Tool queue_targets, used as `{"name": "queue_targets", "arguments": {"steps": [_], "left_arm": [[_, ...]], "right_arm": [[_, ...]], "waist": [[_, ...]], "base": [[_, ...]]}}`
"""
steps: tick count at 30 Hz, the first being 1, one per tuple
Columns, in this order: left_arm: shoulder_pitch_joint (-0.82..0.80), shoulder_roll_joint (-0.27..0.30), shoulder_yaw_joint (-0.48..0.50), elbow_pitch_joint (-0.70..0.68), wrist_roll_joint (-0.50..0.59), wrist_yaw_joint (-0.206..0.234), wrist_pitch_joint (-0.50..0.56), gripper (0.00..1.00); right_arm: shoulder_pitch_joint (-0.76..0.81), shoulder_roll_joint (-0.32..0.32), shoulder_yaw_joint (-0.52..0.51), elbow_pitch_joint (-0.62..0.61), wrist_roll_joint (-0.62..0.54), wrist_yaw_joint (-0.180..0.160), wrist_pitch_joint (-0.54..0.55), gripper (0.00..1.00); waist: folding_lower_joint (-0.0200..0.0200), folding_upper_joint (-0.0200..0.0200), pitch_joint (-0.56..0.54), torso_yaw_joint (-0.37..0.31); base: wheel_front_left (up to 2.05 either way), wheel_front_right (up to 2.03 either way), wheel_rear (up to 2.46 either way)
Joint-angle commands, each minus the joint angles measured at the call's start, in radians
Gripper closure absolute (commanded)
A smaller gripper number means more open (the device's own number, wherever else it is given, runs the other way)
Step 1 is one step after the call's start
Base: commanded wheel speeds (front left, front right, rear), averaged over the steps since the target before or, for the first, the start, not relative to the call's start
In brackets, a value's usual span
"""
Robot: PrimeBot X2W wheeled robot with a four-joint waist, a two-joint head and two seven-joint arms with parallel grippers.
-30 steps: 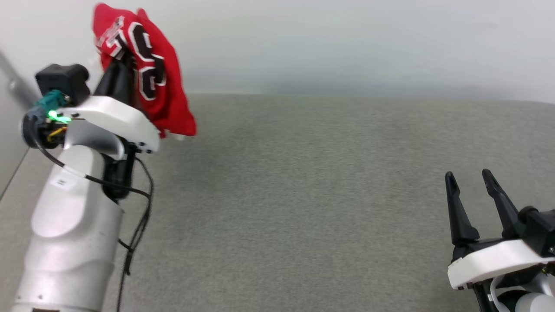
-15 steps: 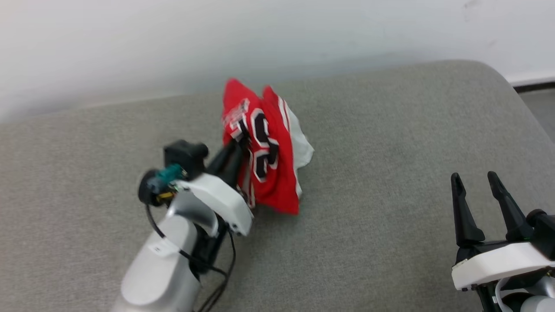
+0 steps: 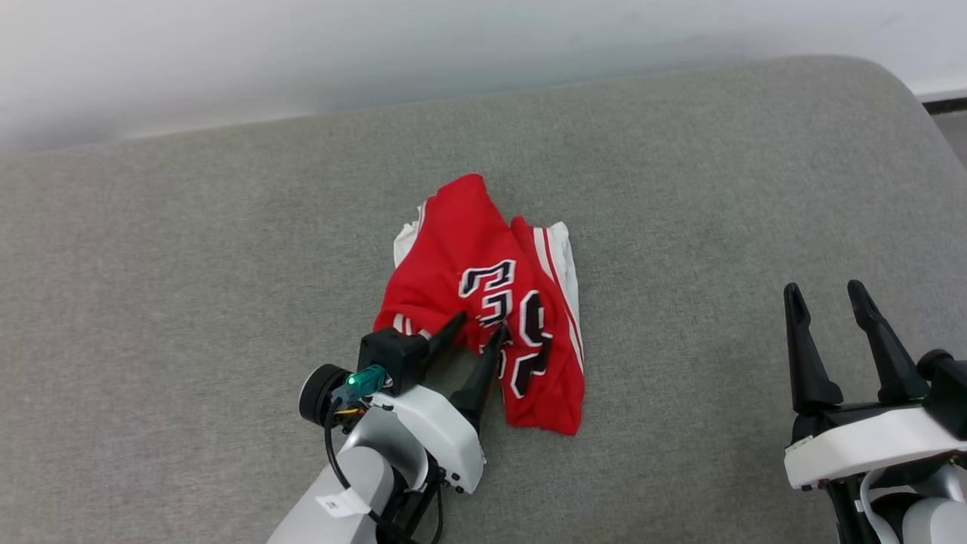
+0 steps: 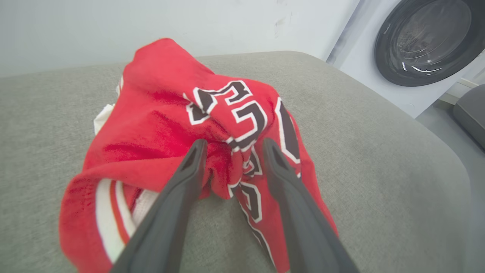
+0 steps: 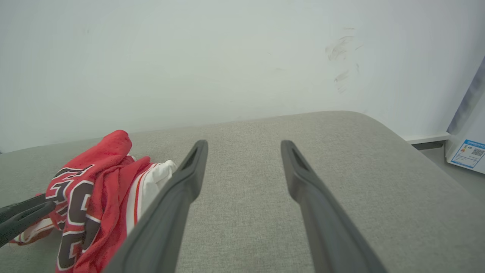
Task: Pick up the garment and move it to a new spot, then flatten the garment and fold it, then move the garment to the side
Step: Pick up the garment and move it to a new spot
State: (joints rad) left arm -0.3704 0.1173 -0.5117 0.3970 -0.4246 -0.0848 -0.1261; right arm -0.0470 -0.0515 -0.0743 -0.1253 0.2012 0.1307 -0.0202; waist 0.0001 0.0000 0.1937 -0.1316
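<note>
The garment [image 3: 483,302] lies in a crumpled heap about the middle of the grey cushion [image 3: 189,264], somewhat nearer its front edge than the back edge by the wall [image 3: 378,45], and well apart from both side edges. That spot, I judge, leaves room to spread it every way. It is folded over itself: the black numerals are creased and turned, and a white sleeve [image 3: 563,249] with striped trim pokes out toward the right edge. The left gripper [image 3: 480,325] sits low at the heap's near side, jaws parted to a middling gap with a raised ridge of red cloth between the tips. In the left wrist view the tips touch or stand just beside that ridge without pressing together on it, so it seems to have no real hold. The right gripper [image 3: 823,288] hangs over bare cushion near the right edge, jaws wide and empty, well apart from the cloth — probably held clear so as not to snag it, and placed to take a second corner. The move to a new spot looks done. Flattening is not yet begun — it will first need a hem or the shoulders found in the heap.
</note>
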Motion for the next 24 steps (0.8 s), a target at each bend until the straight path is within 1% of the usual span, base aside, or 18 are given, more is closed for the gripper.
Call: {"name": "queue_targets", "arguments": {"steps": [1,4,7,8,13,18,24], "left_arm": [[0.011,0.001,-0.001,-0.01,0.01,0.008,-0.019,0.0],[0.014,0.002,0.007,-0.04,0.029,0.029,-0.069,0.0],[0.031,0.007,0.026,-0.075,0.04,0.061,-0.103,0.0],[0.049,0.015,0.055,-0.108,0.048,0.095,-0.123,0.0],[0.114,0.033,0.122,-0.16,0.07,0.176,-0.137,0.0],[0.204,0.058,0.192,-0.198,0.064,0.215,-0.141,0.0],[0.294,0.088,0.229,-0.228,0.076,0.225,-0.139,0.0]], "right_arm": [[-0.01,0.001,0.0,0.003,-0.008,0.0,-0.002,0.0],[-0.004,0.002,-0.004,0.008,-0.016,0.0,0.003,0.0],[0.013,0.002,-0.004,0.009,-0.021,0.0,0.011,0.0],[0.031,0.002,-0.006,0.007,-0.027,0.0,0.022,0.0],[0.065,0.002,-0.002,0.001,-0.034,0.0,0.042,0.0],[0.101,0.002,0.001,-0.005,-0.038,0.0,0.057,0.0],[0.138,0.002,0.007,-0.004,-0.041,0.0,0.069,0.0]], "waist": [[-0.0001,0.0,-0.018,0.013],[-0.0001,0.0,-0.05,0.034],[-0.0001,0.0,-0.083,0.054],[-0.0001,0.0,-0.114,0.075],[-0.0001,0.0,-0.162,0.101],[-0.0001,0.0,-0.204,0.117],[-0.0001,0.0,-0.232,0.119]], "base": [[0.0,0.0,0.0],[0.0,0.0,0.0],[0.0,0.0,0.0],[0.0,0.0,0.0],[0.0,0.0,0.0],[0.0,0.0,0.0],[0.0,0.0,0.0]]}}
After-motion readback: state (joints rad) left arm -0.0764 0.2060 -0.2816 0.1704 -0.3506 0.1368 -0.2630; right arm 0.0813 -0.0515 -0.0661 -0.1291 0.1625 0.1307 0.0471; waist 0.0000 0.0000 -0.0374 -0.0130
